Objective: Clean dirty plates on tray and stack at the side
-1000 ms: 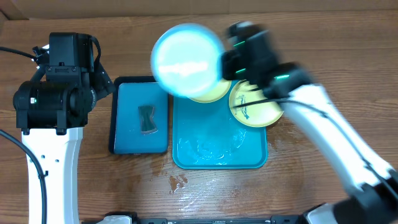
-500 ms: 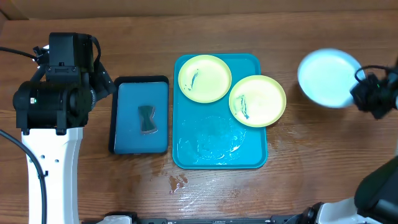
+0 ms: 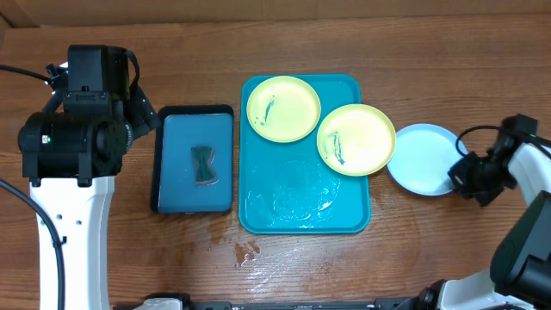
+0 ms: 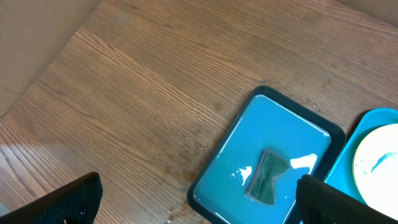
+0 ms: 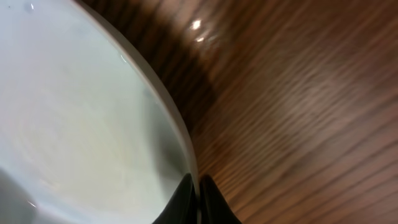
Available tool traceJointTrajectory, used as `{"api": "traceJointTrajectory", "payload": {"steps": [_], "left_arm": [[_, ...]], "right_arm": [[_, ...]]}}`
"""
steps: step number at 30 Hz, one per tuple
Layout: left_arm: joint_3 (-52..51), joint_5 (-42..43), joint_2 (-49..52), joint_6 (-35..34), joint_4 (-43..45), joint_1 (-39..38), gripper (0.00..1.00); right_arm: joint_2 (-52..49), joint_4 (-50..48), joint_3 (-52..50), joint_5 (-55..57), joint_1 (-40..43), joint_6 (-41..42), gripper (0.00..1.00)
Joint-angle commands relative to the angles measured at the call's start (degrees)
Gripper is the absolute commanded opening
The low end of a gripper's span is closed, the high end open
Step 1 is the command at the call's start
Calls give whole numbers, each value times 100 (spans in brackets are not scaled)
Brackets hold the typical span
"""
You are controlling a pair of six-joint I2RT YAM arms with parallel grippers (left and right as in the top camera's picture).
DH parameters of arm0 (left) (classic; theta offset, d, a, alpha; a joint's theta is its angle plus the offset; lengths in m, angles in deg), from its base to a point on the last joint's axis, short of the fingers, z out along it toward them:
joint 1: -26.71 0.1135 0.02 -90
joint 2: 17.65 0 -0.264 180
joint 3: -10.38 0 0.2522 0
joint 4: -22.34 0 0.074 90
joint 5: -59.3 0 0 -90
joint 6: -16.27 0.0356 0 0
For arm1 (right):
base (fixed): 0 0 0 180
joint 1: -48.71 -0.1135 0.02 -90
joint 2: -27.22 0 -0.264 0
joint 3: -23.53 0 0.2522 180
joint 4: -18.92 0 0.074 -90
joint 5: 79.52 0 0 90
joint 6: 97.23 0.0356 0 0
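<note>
now the right pincer (image 3: 455, 176) has lowered the blue plate (image 3: 417, 159) beside the tray (image 3: 301, 211).

table (image 3: 430, 43): wood, clear grain, slight sheen | tray (image 3: 293, 202): glossy teal plastic, wet-looking film | yellow-green plates (image 3: 283, 108): smooth plastic, smeared | blue plate (image 3: 419, 159): smooth glossy plastic | small tray (image 3: 176, 185): glossy plastic | pad (image 3: 204, 164): possibly sponge, matt

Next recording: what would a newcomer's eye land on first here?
The bright teal tray at the table's middle draws the eye, with two smeared yellow-green plates at its far end. Right of it, the right pincer is shut on the rim of a light blue plate. Left of it, a smaller blue tray holds a dark pad.
</note>
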Motion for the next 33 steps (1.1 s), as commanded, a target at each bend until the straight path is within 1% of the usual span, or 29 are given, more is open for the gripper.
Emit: {"api": "traceJointTrajectory", "payload": {"steps": [1, 2, 3, 5, 6, 10, 11, 15, 19, 20, 21, 22, 23, 27, 29, 30, 33], "left_arm": [[83, 11, 9, 109, 7, 13, 100], [83, 13, 9, 109, 7, 13, 100], [83, 13, 9, 109, 7, 13, 100], [83, 33, 9, 96, 4, 13, 100], [83, 109, 9, 96, 0, 9, 100], [83, 918, 9, 92, -9, 9, 100], [83, 1123, 9, 94, 11, 9, 100], [81, 1797, 20, 92, 151, 7, 100], [81, 2031, 37, 92, 310, 7, 100], [83, 2072, 37, 94, 315, 7, 100], [81, 2072, 37, 96, 310, 7, 100], [81, 2072, 37, 116, 304, 7, 100], [83, 2072, 37, 116, 284, 7, 100], [81, 2070, 42, 116, 192, 7, 100], [81, 2070, 42, 116, 179, 7, 100], [83, 2070, 42, 116, 179, 7, 100], [83, 2072, 48, 116, 181, 7, 100]], "right_arm": [[79, 13, 70, -68, -439, 13, 17], [101, 20, 125, -66, -531, 13, 31], [133, 33, 214, -87, -616, 28, 38], [210, 11, 409, -258, -739, -22, 44], [249, -35, 511, -411, -787, -140, 44], [319, -588, 898, -1749, -1086, -1274, 47], [319, -741, 903, -1845, -1174, -1340, 47], [214, -1198, 892, -1300, -1720, -1333, 50], [-175, -1515, 890, -538, -2264, -1333, 52], [-321, -1580, 890, -186, -2398, -1331, 54], [-463, -1628, 890, 140, -2500, -1331, 59], [-568, -1648, 890, 332, -2559, -1331, 60], [-643, -1650, 890, 437, -2597, -1333, 58], [-654, -1620, 901, 448, -2599, -1333, 35], [-605, -1539, 901, 444, -2577, -1331, 13], [-573, -1473, 901, 446, -2577, -1331, 4], [-361, -1172, 901, 442, -2579, -1335, 4]]}}
